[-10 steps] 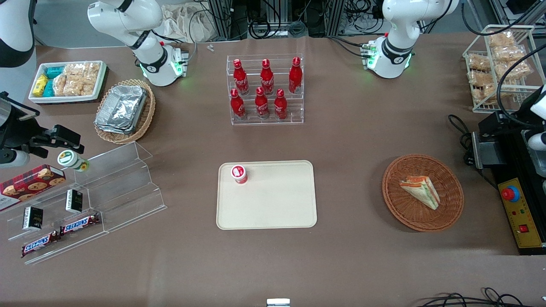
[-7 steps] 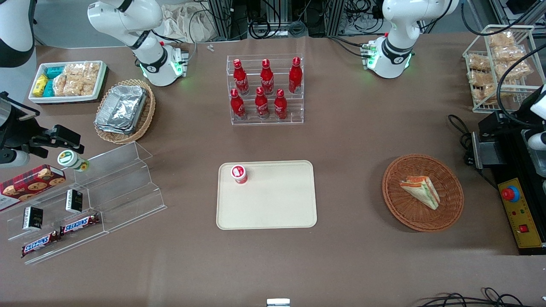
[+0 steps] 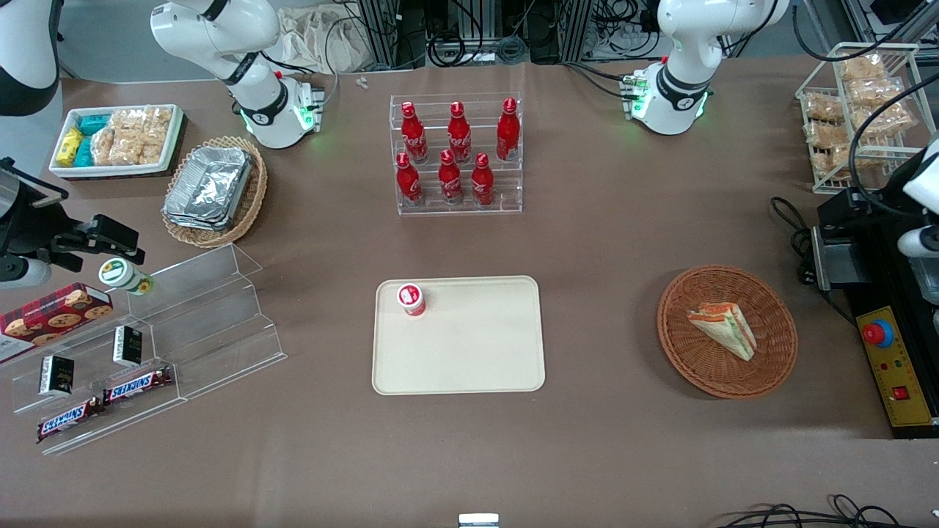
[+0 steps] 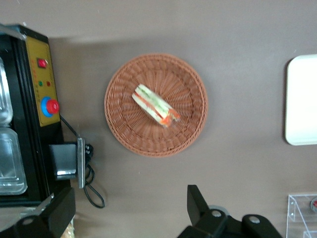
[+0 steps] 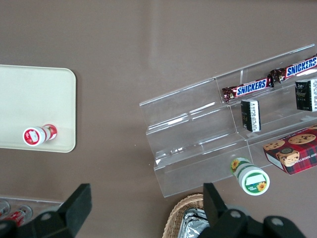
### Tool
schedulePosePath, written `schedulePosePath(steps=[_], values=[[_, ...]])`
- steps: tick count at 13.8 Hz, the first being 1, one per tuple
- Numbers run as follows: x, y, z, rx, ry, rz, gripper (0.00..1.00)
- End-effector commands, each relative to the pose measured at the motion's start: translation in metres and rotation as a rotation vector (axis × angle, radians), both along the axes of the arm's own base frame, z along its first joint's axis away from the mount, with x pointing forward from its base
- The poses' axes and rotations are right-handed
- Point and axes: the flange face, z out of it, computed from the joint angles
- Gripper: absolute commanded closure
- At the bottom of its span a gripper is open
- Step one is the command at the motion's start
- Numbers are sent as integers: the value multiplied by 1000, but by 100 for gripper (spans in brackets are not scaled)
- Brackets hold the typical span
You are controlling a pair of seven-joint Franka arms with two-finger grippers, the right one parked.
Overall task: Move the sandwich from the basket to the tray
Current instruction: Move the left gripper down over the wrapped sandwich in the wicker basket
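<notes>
1. While the sandwich (image 3: 722,330) lies on its side in the basket (image 3: 726,331), nothing is seen touching it; its orange-red and green filling layers are turned toward the table's middle.
2. Seen from the left wrist camera, the sandwich (image 4: 155,105) is found at about the middle of the round woven basket (image 4: 156,104), with bare wicker showing all around it.
3. The gripper (image 4: 124,208) is held high above the table, well apart from the basket, and only its two dark fingertips (image 4: 198,203) are shown; the jaws are spread wide with nothing between them.
4. In the front view the gripper itself is probably cut off at the picture's edge toward the working arm's end, so only part of the arm is made out there.
5. The tray (image 3: 458,335) is set flat near the table's middle, well apart from the basket and toward the parked arm's end from it.
6. A small red-and-white bottle (image 3: 411,299) is stood upright on the tray, in the corner farthest from the front camera toward the parked arm's end; the remainder of the tray's surface is bare.
7. A clear rack of red bottles (image 3: 456,154) is placed farther from the front camera than the tray.
8. A black and yellow control box (image 3: 891,367) with a red button is set beside the basket, at the working arm's end of the table.
</notes>
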Motion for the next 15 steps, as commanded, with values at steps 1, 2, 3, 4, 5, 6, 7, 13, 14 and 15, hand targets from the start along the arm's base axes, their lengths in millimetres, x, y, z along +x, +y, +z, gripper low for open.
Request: schedulePosePath(steps=[1,2,3,4,5,6,7,13,14,15], values=[[-1,5,-44,0,36,12,0],[0,7,-59,1,21,14,0],[-1,8,-76,1,16,16,0],[0,11,-98,2,16,23,0],[-1,22,-120,-2,19,52,0],[1,31,-142,-9,17,100,0],[2,33,-162,-11,1,127,0],[17,25,-242,-27,-59,389,0],[23,25,-253,-33,-73,437,0],[28,25,-266,-42,-90,504,0]])
